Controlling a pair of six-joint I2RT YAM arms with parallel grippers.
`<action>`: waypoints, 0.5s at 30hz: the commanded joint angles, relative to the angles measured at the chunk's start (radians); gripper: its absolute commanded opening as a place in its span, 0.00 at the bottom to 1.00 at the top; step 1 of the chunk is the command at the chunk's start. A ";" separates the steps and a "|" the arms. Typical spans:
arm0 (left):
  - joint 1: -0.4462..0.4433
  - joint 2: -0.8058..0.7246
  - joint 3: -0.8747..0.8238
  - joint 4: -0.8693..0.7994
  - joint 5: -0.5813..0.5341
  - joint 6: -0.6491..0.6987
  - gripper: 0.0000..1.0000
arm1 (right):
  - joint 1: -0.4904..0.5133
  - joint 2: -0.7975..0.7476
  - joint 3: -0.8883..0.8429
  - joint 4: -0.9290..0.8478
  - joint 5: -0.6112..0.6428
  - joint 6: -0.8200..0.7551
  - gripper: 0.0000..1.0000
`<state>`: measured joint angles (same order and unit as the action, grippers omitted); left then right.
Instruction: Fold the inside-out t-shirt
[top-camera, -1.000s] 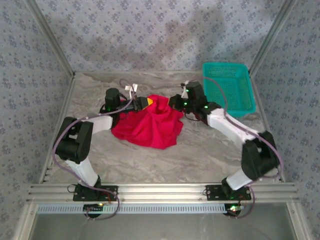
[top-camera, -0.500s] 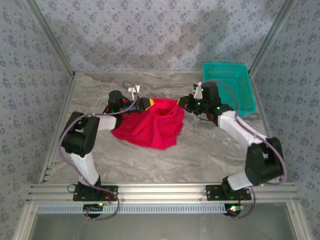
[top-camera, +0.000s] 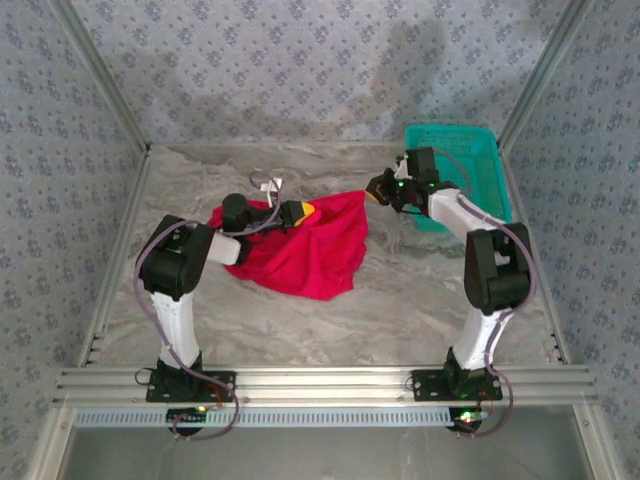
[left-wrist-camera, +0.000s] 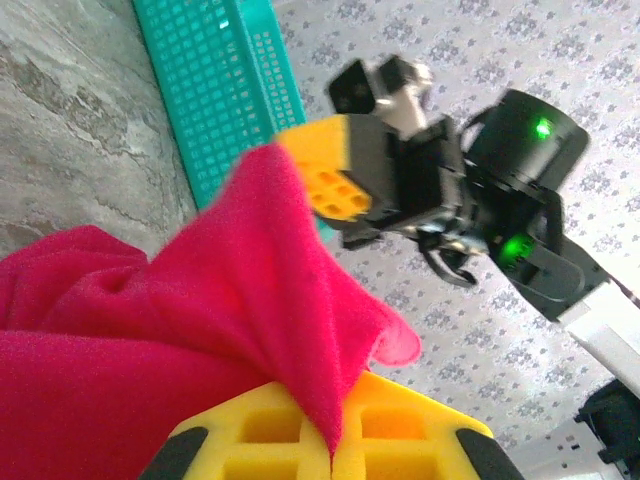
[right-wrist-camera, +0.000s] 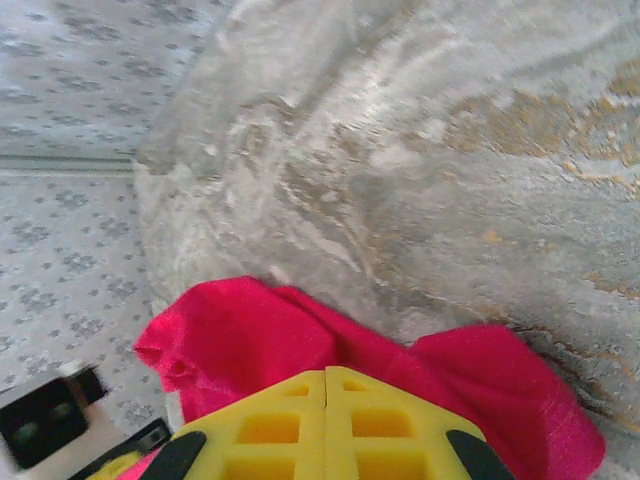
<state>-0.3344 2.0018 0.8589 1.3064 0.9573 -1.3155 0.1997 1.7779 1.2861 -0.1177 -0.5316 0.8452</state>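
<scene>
The t-shirt (top-camera: 312, 252) is clamped by left gripper (top-camera: 303, 211) and right gripper (top-camera: 372, 192) (both pinched on its edge), apparently for spreading flat

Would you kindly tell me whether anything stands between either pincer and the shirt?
Nothing visible does. The left pincer and the right pincer are each shut on an edge of the shirt, holding it stretched between them. The basket lies beyond the right pincer.

The table (top-camera: 400, 310) had a grey marbled top. A red t-shirt (top-camera: 310, 255) lay crumpled on it left of the middle, with its far edge raised. A teal basket (top-camera: 450, 129) stood in the far right corner, near the t-shirt.
</scene>
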 joint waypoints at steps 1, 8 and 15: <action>0.029 -0.005 -0.016 0.103 0.022 -0.017 0.00 | -0.040 -0.143 -0.049 -0.054 0.033 -0.039 0.00; 0.012 0.007 0.004 0.102 0.011 -0.024 0.00 | -0.030 -0.202 -0.136 -0.108 0.053 -0.074 0.00; -0.011 0.010 0.023 0.103 0.007 -0.031 0.00 | 0.181 -0.169 -0.139 -0.085 0.144 -0.189 0.12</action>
<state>-0.3428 2.0052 0.8551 1.3449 0.9577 -1.3380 0.3061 1.6184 1.1458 -0.2043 -0.4332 0.7338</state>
